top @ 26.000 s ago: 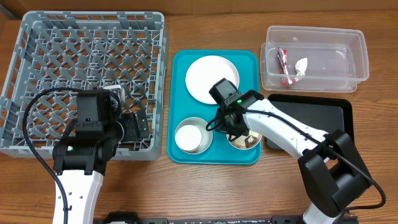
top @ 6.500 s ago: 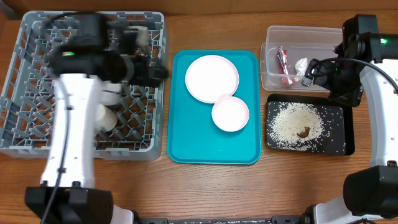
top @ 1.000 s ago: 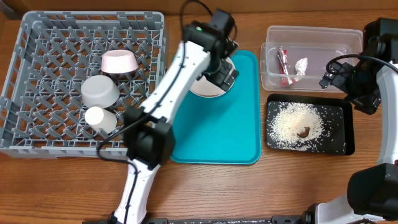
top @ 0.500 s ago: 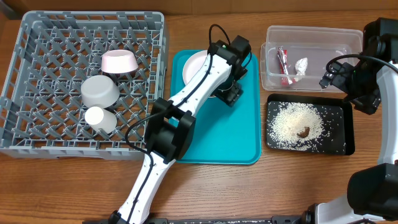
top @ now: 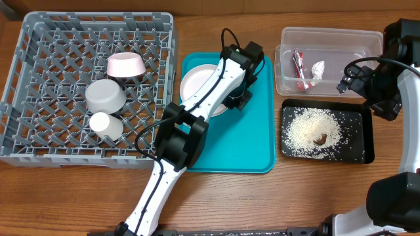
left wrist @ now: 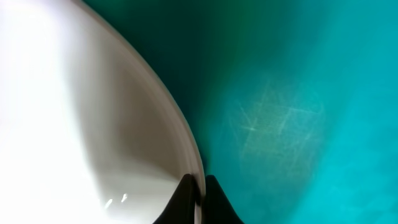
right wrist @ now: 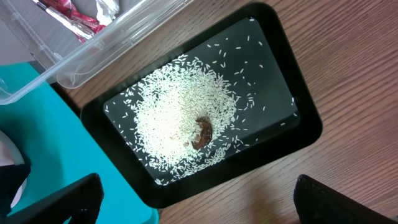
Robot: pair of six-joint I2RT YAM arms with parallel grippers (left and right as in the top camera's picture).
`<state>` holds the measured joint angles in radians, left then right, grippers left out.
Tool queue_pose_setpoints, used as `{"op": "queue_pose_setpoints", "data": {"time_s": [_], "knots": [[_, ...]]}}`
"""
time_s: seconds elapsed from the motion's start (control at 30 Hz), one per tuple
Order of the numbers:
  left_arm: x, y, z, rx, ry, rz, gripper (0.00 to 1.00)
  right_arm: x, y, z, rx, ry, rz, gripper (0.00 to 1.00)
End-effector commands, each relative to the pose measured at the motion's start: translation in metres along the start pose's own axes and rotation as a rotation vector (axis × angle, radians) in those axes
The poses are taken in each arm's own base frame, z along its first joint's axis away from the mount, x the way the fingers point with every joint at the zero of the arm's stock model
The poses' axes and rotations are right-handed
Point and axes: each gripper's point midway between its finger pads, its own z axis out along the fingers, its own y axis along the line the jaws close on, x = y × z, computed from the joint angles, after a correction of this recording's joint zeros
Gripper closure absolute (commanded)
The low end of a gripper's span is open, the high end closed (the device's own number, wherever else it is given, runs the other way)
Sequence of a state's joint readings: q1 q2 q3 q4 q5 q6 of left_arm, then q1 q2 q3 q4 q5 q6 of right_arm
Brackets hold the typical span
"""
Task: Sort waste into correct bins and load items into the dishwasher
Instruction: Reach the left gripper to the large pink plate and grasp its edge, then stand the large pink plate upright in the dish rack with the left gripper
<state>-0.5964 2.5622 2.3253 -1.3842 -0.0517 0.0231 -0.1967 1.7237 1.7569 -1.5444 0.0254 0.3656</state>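
Pinching the rim of the large white plate (left wrist: 74, 124) in the near-shut left gripper (left wrist: 198, 186). Slid leftward on the teal tray (left wrist: 298, 93) within the last half second; likely headed for the grey rack (top: 39, 39) as the last dish. Farther off, spread wide and empty over the black tray (right wrist: 273, 68): right gripper (right wrist: 198, 193).

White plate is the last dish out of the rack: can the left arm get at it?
Probably yes: the left gripper's fingers pinch the white plate's rim, and nothing on the teal tray blocks it.
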Motion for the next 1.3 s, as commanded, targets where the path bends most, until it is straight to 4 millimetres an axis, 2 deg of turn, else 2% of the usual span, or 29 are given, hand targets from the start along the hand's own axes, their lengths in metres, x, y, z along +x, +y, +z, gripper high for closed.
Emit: {"op": "queue_pose_setpoints", "data": {"time_s": [0.0, 0.13, 0.33, 0.5, 0.67, 0.8, 0.97, 1.1, 1.27], "knots": [[0.001, -0.007, 0.001, 0.015, 0.011, -0.027, 0.96, -0.005, 0.002, -0.013, -0.022, -0.043, 0.004, 0.0], [-0.009, -0.002, -0.035, 0.02, -0.076, -0.065, 0.96, -0.005, 0.002, -0.013, -0.022, -0.043, 0.004, 0.0], [-0.02, 0.017, -0.129, 0.024, -0.302, -0.136, 0.96, -0.005, 0.002, -0.013, -0.022, -0.043, 0.004, 0.0], [-0.01, 0.042, -0.197, 0.056, -0.454, -0.199, 0.96, -0.004, 0.002, -0.013, -0.021, -0.043, 0.004, 0.0], [0.005, 0.06, -0.239, 0.232, -0.55, -0.197, 0.96, -0.004, 0.001, -0.013, -0.02, -0.041, 0.004, 0.0], [0.016, 0.079, -0.26, 0.443, -0.619, -0.189, 0.96, -0.004, 0.001, -0.013, -0.02, -0.041, 0.004, 0.0], [0.031, 0.114, -0.271, 0.651, -0.679, -0.223, 0.96, -0.004, 0.001, -0.013, -0.02, -0.041, 0.004, 0.0], [0.041, 0.144, -0.267, 0.754, -0.703, -0.285, 0.96, -0.004, 0.001, -0.013, -0.021, -0.041, 0.004, 0.0], [0.046, 0.162, -0.249, 0.843, -0.694, -0.326, 0.96, -0.004, 0.001, -0.013, -0.021, -0.042, 0.004, 0.0]]}}
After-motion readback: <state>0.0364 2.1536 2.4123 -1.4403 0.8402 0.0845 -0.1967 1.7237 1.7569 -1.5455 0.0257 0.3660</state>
